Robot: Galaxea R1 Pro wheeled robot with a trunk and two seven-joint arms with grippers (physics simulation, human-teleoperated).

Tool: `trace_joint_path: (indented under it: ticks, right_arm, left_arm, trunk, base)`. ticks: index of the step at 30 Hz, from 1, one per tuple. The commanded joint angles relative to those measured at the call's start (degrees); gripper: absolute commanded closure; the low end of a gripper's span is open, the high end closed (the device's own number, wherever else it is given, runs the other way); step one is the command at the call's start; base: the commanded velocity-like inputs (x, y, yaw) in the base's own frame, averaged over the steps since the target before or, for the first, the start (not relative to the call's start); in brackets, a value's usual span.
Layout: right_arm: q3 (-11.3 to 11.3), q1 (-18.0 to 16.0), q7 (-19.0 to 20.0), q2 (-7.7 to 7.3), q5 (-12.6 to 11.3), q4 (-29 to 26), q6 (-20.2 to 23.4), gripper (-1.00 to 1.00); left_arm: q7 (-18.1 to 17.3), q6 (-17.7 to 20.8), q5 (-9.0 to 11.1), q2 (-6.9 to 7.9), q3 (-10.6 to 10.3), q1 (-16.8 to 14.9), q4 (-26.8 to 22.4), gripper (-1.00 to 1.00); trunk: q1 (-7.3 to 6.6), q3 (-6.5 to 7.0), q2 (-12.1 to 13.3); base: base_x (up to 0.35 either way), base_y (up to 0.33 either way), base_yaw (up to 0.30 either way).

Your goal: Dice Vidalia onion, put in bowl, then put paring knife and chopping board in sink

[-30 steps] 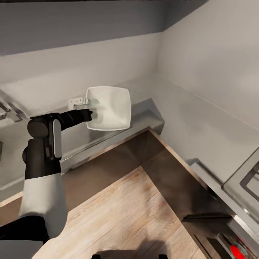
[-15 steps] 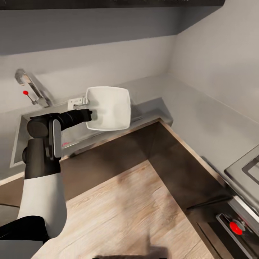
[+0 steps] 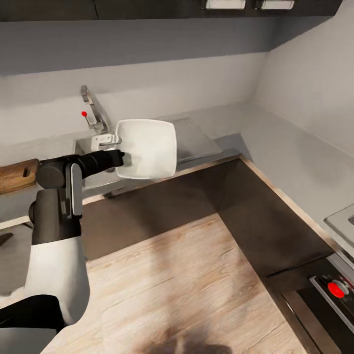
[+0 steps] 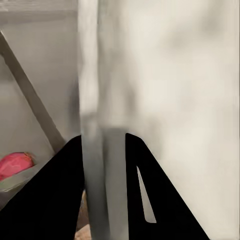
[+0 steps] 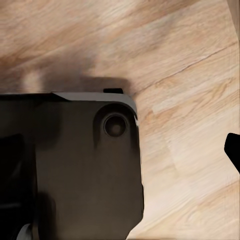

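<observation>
— From the head camera, what do you make out?

— The left arm reaches forward, and the left gripper point(image 3: 118, 158) is clamped on the left rim of the bowl point(image 3: 147, 147); the white bowl hangs tipped in the air over the edge of the bench point(image 3: 206, 123), its hollow facing us; just behind it lies the sink point(image 3: 194, 140) with its steel basin, and the tap point(image 3: 93, 110) with its small red knob stands at the back; at the far left, one end of the chopping board point(image 3: 17, 174) rests on the bench, slot hole showing; wooden floor point(image 3: 196, 275) spreads below, and a red knob point(image 3: 337, 289) sits on the appliance at the lower right.

— And the left wrist camera?

— The two dark fingers point(image 4: 55, 200) close on a pale grey rim that runs up between them; that is the bowl point(image 4: 175, 100), its white wall very near and blurred; off to one side, a pinkish-red lump, the Vidalia onion point(image 4: 15, 165), lies low beside a slanting grey edge; whether it sits in the basin I cannot tell from here.

— The right wrist camera?

— It looks down at the floor point(image 5: 185, 60) and the robot's dark base point(image 5: 70, 165); a black tip at the picture's edge may belong to the right gripper point(image 5: 232, 147); whether that one is open or closed I cannot tell.
</observation>
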Motion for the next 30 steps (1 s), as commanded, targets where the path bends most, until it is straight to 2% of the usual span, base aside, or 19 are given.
trace_joint_path:
  ticks: [1,5,8,13,20,30]
  right_arm:
    - [0.3,0.0,-0.5,-0.01,0.1,0.0,-0.1,-1.00]
    - [0.3,0.0,-0.5,-0.01,0.1,0.0,-0.1,-1.00]
    - [0.3,0.0,-0.5,-0.01,0.1,0.0,-0.1,-1.00]
    - [0.3,0.0,-0.5,-0.01,0.1,0.0,-0.1,-1.00]
    - [0.3,0.0,-0.5,-0.01,0.1,0.0,-0.1,-1.00]
    - [0.3,0.0,-0.5,-0.01,0.1,0.0,-0.1,-1.00]
  left_arm:
    - [-0.6,0.2,-0.4,-0.07,0.6,-0.1,0.0,1.00]
    - [-0.6,0.2,-0.4,-0.06,2.7,-0.1,0.1,1.00]
    - [-0.6,0.2,-0.4,0.11,3.1,-0.1,0.2,1.00]
    - [-0.6,0.2,-0.4,1.06,3.4,-0.1,0.2,1.00]
    - [-0.6,0.2,-0.4,1.33,3.4,-0.1,0.2,1.00]
    - [-0.6,0.1,-0.5,1.43,3.4,-0.1,1.1,1.00]
  trunk:
    - [0.00,-0.02,-0.1]
    - [0.00,0.25,-0.1]
    - [0.00,0.45,-0.1]
    - [0.00,0.79,-0.1]
    - [0.00,1.26,-0.1]
    - [0.00,1.86,-0.1]
  base:
    - [-0.306,0.170,0.218]
    - [-0.305,0.172,0.218]
    - [-0.304,0.174,0.219]
    - [-0.300,0.177,0.220]
    - [-0.272,0.203,0.220]
    - [-0.048,0.290,0.196]
